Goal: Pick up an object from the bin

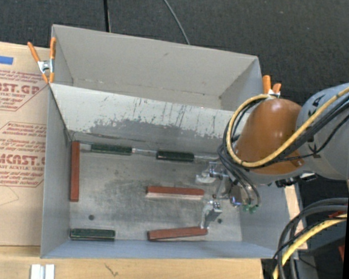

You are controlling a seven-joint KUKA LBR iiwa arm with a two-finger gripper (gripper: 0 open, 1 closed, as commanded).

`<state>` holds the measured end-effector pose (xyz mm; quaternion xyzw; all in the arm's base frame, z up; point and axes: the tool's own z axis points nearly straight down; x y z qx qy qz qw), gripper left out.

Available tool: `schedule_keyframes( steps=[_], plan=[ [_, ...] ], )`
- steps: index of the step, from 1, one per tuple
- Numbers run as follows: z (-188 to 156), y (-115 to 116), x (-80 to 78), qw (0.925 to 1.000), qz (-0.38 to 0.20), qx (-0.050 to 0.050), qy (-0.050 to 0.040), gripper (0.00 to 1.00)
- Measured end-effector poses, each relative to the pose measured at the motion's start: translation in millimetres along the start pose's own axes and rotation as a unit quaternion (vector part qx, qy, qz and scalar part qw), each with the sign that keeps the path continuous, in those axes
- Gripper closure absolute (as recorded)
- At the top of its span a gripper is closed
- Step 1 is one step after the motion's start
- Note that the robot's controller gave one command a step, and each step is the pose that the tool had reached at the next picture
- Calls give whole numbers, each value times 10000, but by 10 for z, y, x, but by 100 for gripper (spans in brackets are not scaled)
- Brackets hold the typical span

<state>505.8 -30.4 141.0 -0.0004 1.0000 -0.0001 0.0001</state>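
Note:
My gripper [211,197] hangs low over the right side of the bin floor, its metal fingers [210,215] spread with nothing between them. A flat reddish-brown bar [175,192] lies in the middle of the floor, its right end just under the fingers. A second reddish-brown bar [176,233] lies slightly tilted near the front wall, its right end just below the lower fingertip.
A third reddish bar [74,171] stands along the left wall. Dark green bars lie along the back wall [111,150] [175,156] and in the front left corner [92,235]. The arm's orange cover and cables crowd the bin's right side.

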Motion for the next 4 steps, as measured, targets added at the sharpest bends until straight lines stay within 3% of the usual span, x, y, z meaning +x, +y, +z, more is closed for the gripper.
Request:
schedule_keyframes(
  steps=[1, 2, 3, 4],
  plan=[
    [0, 0, 0, 10000, 0, 0, 0, 0],
    [639, 236, -510, 9988, -472, 1, -104, 100],
    [639, 236, -510, 9988, -472, 1, -104, 100],
    [-666, 155, -508, 9990, -445, 1, -16, 100]
  ],
)
